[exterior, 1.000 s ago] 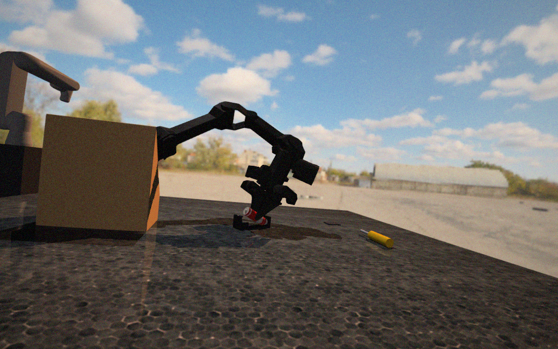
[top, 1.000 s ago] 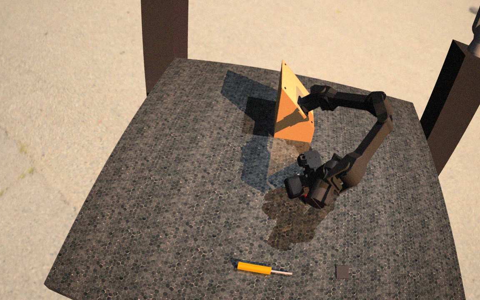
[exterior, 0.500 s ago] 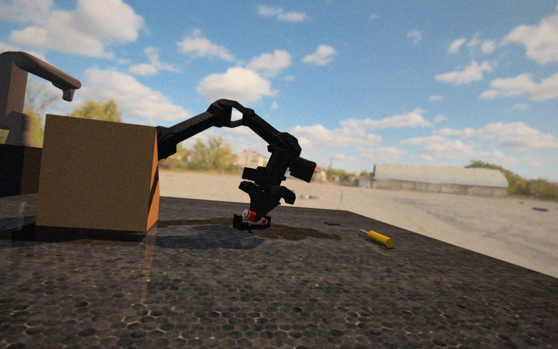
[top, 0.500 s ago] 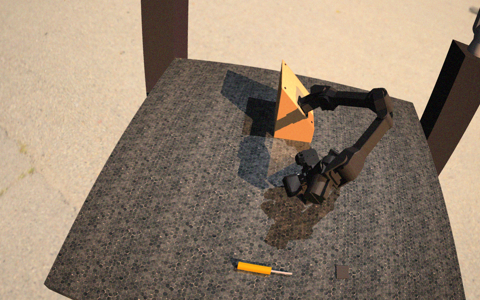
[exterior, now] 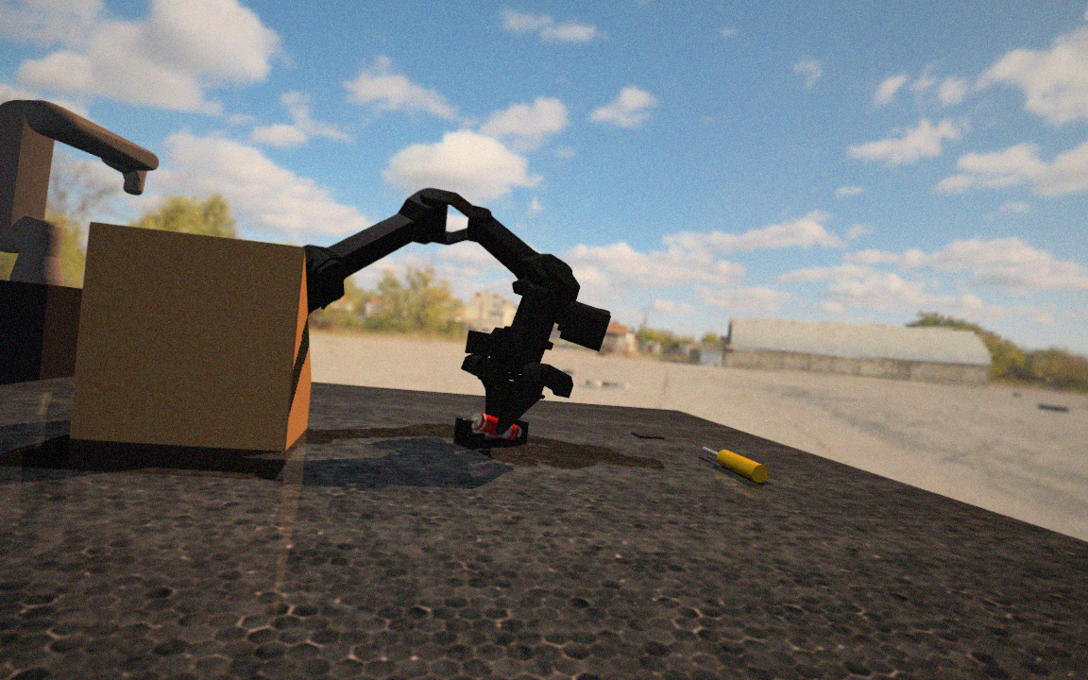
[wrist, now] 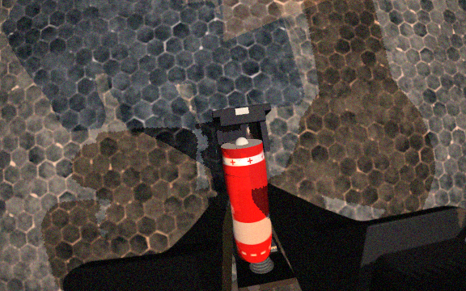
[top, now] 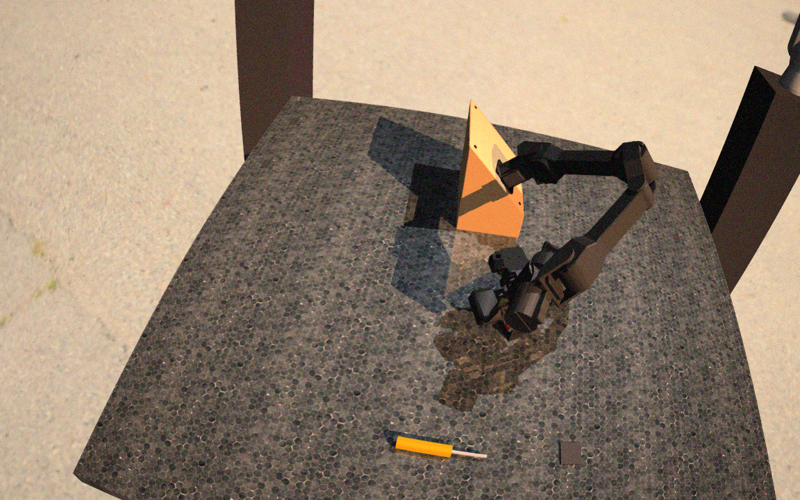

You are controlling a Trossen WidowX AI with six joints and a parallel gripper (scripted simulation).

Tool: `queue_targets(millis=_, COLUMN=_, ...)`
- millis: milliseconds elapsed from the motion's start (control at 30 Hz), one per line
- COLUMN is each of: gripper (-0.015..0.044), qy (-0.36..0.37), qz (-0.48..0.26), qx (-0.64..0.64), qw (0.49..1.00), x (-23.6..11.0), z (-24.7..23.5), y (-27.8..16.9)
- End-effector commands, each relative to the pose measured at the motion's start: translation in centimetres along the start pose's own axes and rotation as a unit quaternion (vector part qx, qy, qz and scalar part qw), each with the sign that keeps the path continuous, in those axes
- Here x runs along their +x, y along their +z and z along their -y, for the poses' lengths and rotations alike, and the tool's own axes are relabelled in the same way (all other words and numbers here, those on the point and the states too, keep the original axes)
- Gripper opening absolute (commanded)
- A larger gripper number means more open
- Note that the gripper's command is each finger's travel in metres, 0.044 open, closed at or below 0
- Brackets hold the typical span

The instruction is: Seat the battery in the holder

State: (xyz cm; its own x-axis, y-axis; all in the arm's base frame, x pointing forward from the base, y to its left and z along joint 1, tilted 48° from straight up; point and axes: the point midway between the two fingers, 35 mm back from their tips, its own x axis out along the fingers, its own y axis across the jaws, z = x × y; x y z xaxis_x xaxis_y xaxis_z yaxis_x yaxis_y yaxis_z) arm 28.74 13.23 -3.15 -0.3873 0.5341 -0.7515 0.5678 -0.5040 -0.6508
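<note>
The red battery [top: 506, 326] [exterior: 493, 425] [wrist: 246, 190] is over the black holder [exterior: 465, 436] [wrist: 239, 117], its length along the holder. In the exterior view it tilts, with the terminal end higher and the flat end lower, inside the far end. In the wrist view the white terminal [wrist: 241, 141] points at the lip end, with a gap showing before it, and is not under the lip. The flat end is at the spring [wrist: 261, 266] and appears to touch it. My gripper [exterior: 503, 428] [wrist: 246, 192] is shut on the battery's sides. The holder's floor is mostly hidden.
A yellow screwdriver [top: 423, 446] [exterior: 740, 466] and a small dark square [top: 570, 452] [exterior: 648, 435] lie on the table [top: 266, 310] [exterior: 447, 574]. A large orange block [top: 483, 205] [exterior: 189, 338] stands beside my arm's base.
</note>
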Motion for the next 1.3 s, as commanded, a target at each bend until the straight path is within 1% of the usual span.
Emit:
queue_targets(millis=0, gripper=0.0076, qy=0.003, qz=-0.021, qx=-0.004, qw=1.0, x=0.11, z=-0.25, y=-0.59)
queue_targets(millis=1267, gripper=0.0076, qy=0.005, qz=-0.118, qx=-0.003, qw=0.993, x=0.59, z=0.08, y=0.01)
